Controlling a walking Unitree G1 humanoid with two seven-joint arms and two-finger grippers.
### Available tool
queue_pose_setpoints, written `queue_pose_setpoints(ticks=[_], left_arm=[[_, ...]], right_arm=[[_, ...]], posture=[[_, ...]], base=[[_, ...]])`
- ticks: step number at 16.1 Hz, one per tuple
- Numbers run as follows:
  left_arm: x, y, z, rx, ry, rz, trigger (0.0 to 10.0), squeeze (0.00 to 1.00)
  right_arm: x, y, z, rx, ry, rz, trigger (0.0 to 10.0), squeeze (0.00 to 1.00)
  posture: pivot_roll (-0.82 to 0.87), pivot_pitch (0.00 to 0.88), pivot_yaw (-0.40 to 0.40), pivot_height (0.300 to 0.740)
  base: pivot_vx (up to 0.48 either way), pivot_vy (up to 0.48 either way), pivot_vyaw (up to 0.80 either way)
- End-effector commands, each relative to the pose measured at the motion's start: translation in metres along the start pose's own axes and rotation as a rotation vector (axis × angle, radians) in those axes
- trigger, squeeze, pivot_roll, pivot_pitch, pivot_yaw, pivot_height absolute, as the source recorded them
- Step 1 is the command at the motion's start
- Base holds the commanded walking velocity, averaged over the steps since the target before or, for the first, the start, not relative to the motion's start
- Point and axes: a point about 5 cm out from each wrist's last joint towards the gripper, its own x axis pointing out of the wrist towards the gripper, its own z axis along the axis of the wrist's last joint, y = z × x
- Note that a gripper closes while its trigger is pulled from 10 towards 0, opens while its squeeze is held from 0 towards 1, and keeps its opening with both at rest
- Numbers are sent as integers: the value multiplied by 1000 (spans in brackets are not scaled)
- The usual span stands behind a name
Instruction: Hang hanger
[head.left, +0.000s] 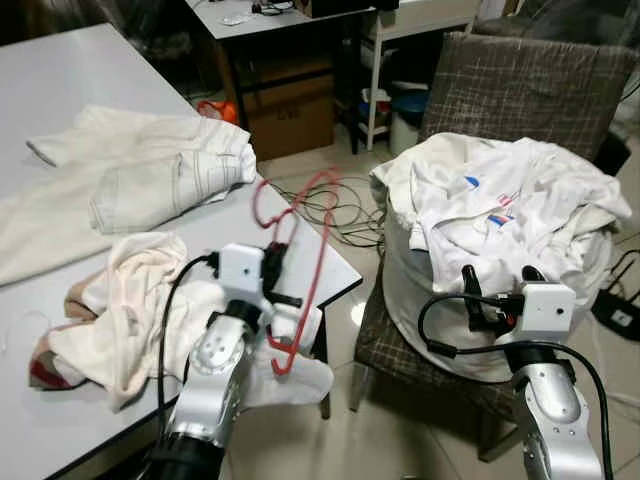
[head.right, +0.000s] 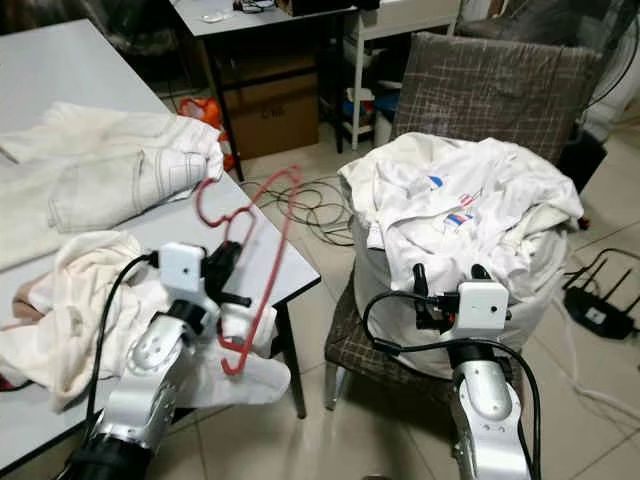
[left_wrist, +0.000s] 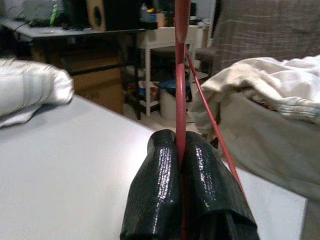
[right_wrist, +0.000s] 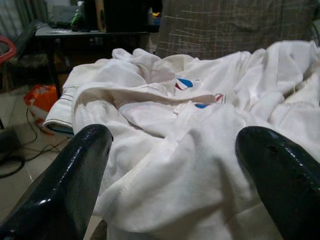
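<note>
Two tools work near a white desk (head.left: 60, 90). On the left, the left tool (head.left: 275, 262) is clenched on a red hanger (head.left: 300, 260), held upright above the desk's near corner. On the right, the right tool (head.left: 500, 285) is spread wide before a laundry basket (head.left: 420, 300) of white clothes (head.left: 500, 200). That thin wire could twist or slip in the pinch.

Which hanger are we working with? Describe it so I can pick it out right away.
Start at the white table on the robot's left and go to the corner nearest the chair. Just past the crumpled cream cloth, the left claw is shut on the hanger: a thin red wire frame, held upright, the only hanger among pale laundry.
</note>
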Motion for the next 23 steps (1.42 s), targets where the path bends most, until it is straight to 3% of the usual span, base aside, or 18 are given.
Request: queue_pose_setpoints(ticks=[1, 8, 10, 17, 23], left_arm=[[1, 4, -4, 14, 32, 0, 10000, 0], [14, -8, 10, 48, -13, -112, 10000, 0], [20, -14, 24, 23, -43, -156, 10000, 0], [26, -26, 38, -14, -84, -210, 10000, 0], [27, -30, 42, -46, -101, -232, 10000, 0]], right_arm=[[1, 4, 5, -4, -17, -2, 10000, 0], [3, 7, 18, -32, -78, -30, 10000, 0], [1, 8, 25, -28, -105, -41, 10000, 0], [1, 6, 28, -35, -102, -66, 10000, 0], [6, 1, 39, -51, -129, -74, 10000, 0]], posture=[[-178, 0, 110, 740], [-214, 0, 148, 740], [-225, 0, 164, 740], [-244, 0, 175, 740], [-252, 0, 172, 740]], base=[[0, 0, 0], [0, 0, 79], [0, 0, 0], [0, 0, 0], [0, -468, 0]])
